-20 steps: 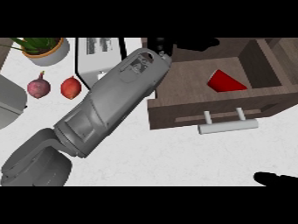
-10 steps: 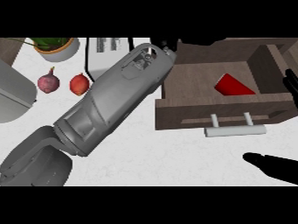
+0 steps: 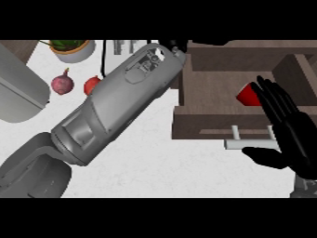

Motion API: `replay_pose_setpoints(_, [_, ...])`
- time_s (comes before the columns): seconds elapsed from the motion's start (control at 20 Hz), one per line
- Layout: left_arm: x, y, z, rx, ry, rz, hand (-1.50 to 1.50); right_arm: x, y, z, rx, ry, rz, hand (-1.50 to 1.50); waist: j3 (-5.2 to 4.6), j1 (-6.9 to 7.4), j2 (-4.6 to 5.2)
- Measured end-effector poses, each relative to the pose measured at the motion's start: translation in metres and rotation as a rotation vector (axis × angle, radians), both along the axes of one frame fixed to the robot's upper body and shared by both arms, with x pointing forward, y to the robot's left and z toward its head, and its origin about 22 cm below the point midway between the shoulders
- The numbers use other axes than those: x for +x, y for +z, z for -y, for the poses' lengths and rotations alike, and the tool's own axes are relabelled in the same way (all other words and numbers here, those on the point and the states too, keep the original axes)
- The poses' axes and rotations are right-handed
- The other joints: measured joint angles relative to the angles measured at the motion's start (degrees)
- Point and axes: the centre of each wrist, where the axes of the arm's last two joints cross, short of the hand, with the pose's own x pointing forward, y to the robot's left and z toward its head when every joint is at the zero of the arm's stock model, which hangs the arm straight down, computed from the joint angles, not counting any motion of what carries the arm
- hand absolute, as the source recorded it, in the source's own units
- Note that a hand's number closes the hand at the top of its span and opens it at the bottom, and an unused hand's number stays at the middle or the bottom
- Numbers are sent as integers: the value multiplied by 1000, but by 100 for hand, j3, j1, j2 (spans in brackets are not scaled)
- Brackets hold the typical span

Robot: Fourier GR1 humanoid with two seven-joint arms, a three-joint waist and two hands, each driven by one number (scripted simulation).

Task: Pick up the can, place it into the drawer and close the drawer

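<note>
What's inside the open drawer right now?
A red object lies inside the drawer, likely the can. The open right hand covers part of it and part of the drawer's interior, so anything else there is hidden.

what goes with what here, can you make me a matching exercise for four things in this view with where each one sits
Things:
1. red can
2. right hand
3. potted plant
4. drawer handle

Places:
A. top left of the counter
B. inside the open drawer
C. on the drawer's front panel
D. raised in front of the drawer, fingers straight

Pairs: 1-B, 2-D, 3-A, 4-C
</note>
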Motion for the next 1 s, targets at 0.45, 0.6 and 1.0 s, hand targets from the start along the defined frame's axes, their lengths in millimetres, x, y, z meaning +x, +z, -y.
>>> replay_pose_setpoints(0.45, [4,17,-40,7,7,-9,-150,42,-48,-9,-25,-76,43,-150,-50,154,-75])
replay_pose_setpoints(0.6, [2,22,-53,13,10,-10,-150,55,-56,-7,-51,-90,74,-150,-97,191,-118])
replay_pose_setpoints(1.0, [-6,27,-83,14,4,-30,-150,94,-66,-3,-131,-147,115,-150,-143,287,-143])
